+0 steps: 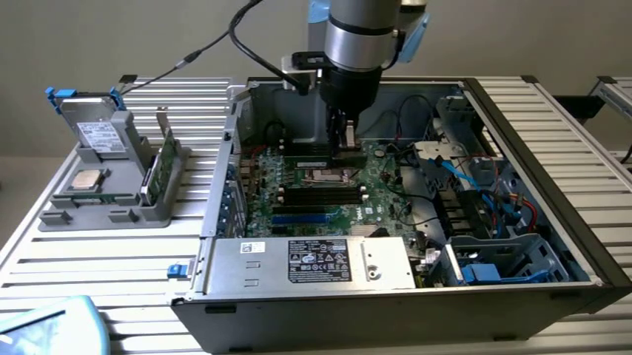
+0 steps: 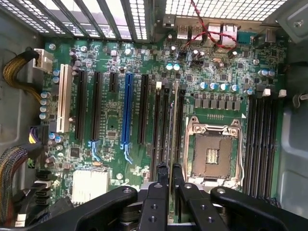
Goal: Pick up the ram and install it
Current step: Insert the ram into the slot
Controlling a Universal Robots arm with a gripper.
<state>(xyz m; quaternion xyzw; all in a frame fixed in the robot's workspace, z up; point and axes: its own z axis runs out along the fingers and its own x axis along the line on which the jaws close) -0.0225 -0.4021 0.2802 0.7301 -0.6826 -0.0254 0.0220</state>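
Where the wrist camera looked past the gripper (image 2: pixel 169 169), its two black fingers (image 2: pixel 160 185) stood narrow, pinched on the ram (image 2: pixel 172 120), seen edge-on as a thin strip. The stick ran along the black memory slots (image 2: pixel 161 125), just beside the empty processor socket (image 2: pixel 213 151); whether it touched a slot could not be told. Farther off lay the blue expansion slot (image 2: pixel 127 110). In the exterior view the arm hung inside the open computer case (image 1: pixel 553 148), well apart from the grey holder (image 1: pixel 118 200) on that view's left.
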